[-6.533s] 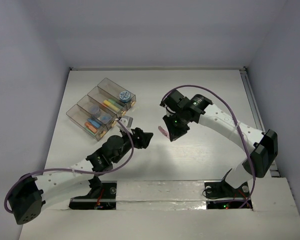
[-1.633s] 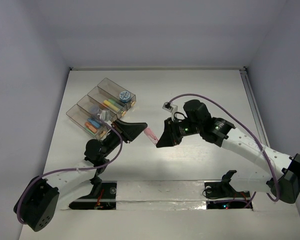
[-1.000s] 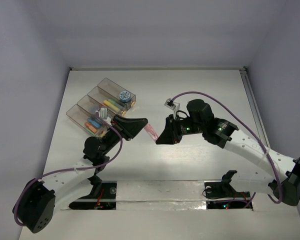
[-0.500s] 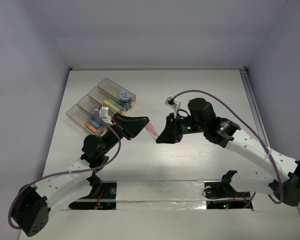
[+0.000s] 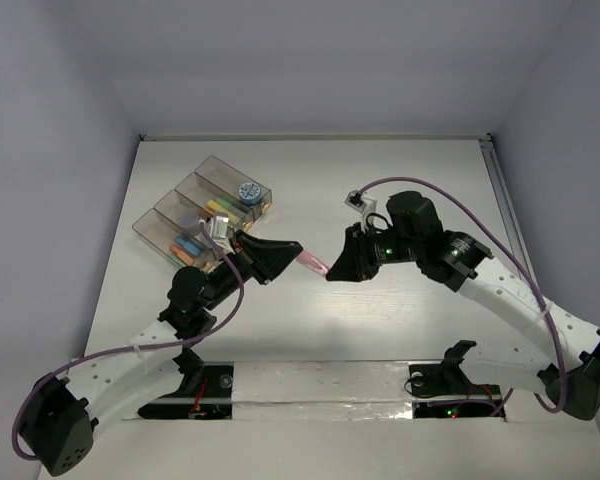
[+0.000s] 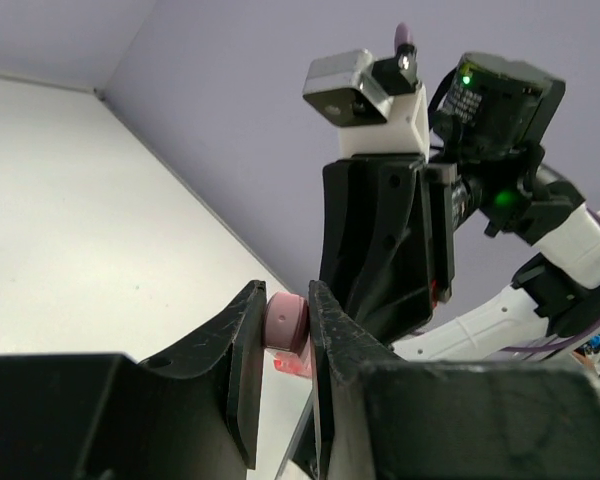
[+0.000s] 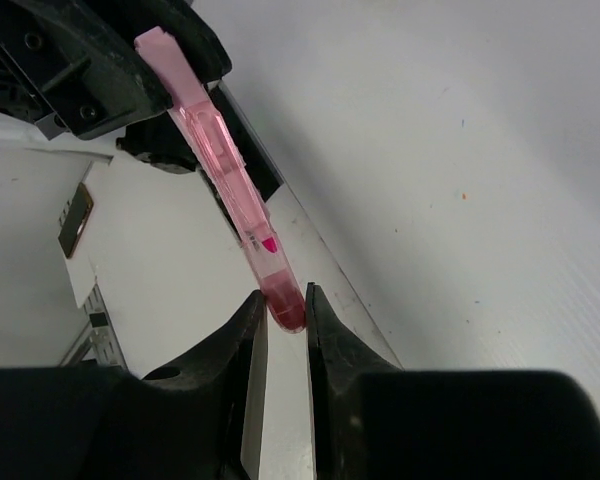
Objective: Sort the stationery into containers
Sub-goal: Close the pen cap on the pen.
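One pen (image 7: 225, 160), pink, clamped between left gripper (image 6: 285, 330) and right gripper (image 7: 283, 310); four boxes (image 5: 202, 172), one roll (image 5: 248, 191), far left

Translucent pink pen (image 7: 225, 150), black fingers (image 7: 242, 380), white counter (image 5: 380, 180); smoky containers (image 5: 210, 172) hold yellow, blue, orange pieces (image 5: 188, 243), perhaps a bluish roll (image 5: 248, 191).

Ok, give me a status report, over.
Left gripper shut on pink pen. Right gripper shut on its other end. Pen held between both, not in containers yet. No obstacle seen.
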{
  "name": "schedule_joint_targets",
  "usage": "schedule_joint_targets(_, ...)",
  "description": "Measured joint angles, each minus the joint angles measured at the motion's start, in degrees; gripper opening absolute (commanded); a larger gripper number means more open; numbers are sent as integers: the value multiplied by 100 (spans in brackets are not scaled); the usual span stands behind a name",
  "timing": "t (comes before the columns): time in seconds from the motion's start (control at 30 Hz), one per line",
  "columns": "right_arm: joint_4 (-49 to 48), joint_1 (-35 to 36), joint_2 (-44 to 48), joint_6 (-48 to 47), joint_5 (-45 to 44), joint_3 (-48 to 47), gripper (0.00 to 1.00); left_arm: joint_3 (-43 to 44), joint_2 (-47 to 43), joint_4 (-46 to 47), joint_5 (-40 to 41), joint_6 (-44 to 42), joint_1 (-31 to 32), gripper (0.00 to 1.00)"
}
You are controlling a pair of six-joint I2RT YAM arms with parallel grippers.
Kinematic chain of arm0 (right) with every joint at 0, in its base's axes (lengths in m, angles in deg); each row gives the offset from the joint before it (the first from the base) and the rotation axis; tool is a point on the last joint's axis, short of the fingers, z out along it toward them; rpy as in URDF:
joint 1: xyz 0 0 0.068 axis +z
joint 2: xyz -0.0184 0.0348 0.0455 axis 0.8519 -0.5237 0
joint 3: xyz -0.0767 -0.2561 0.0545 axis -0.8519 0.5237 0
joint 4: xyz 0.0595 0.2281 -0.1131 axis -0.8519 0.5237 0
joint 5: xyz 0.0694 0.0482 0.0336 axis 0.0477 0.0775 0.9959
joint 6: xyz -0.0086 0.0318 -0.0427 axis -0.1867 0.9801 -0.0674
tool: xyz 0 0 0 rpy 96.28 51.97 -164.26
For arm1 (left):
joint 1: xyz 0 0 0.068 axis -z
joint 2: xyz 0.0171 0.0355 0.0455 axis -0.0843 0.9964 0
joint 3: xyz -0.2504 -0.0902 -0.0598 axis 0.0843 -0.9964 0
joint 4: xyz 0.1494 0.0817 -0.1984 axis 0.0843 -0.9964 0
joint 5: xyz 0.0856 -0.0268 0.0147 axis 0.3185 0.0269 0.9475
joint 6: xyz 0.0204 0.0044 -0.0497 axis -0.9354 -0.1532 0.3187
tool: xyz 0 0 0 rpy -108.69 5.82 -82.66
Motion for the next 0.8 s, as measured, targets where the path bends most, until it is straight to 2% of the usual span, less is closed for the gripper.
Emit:
schedule_joint_targets(0.23, 116, -658, -68, -61, 592, -4, 0, -343, -70, 57, -68, 160, 0, 0)
schedule_joint_targets(0.47, -17, -1056, -575, -57, 1248, -146, 0, -815, 17, 341, -195, 435, 0, 0)
schedule_joint_targets(0.63, -1176, -1139, -1067, 258, 1779, -219, 0, -1211, 444, 907, -857, 898, 133, 0)
schedule_joint_targets(0.8, -2168, -1060, -1143, 678, 2006, 76, 0, -1445, 706, 1681, -927, 1357, 184, 0)
